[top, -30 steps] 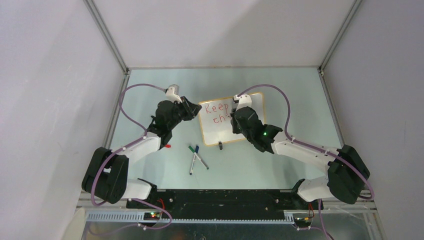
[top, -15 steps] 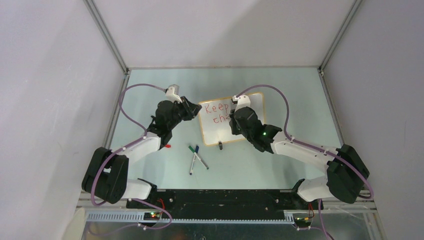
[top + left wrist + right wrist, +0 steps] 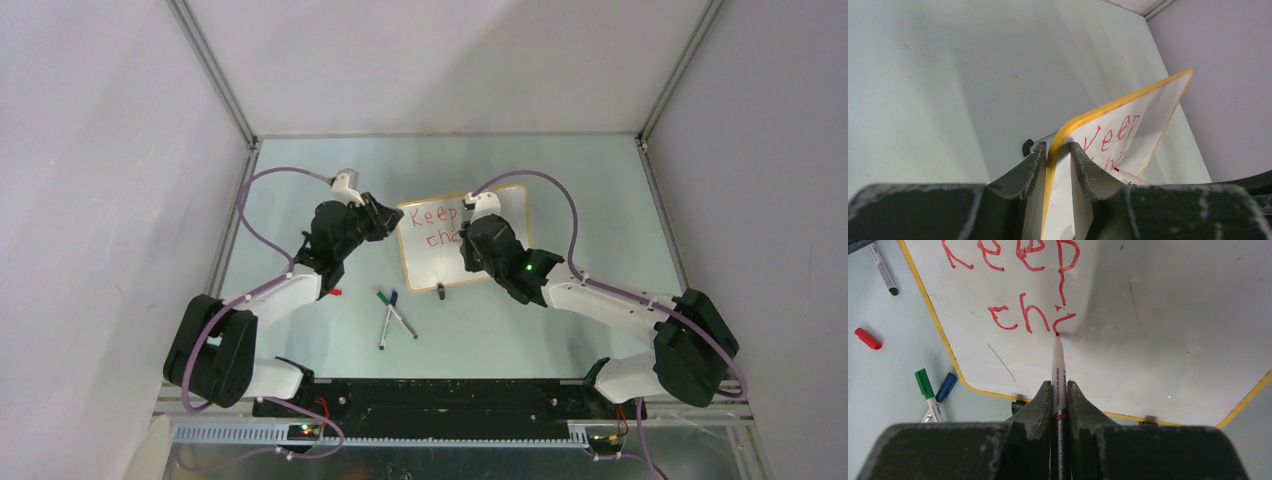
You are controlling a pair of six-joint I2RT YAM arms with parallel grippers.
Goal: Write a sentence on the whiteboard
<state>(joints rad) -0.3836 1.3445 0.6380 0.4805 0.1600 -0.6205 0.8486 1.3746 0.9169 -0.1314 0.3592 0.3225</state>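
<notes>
Pinching whiteboard (image 3: 1153, 112) edge, marker (image 3: 1058, 365) tip mid-board

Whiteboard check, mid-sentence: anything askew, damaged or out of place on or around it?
Nothing serious. The whiteboard sits slightly rotated, with the left gripper jaws shut on its edge. A thin dark stray line marks it below the sentence, and a red cap lies loose beside it.
</notes>
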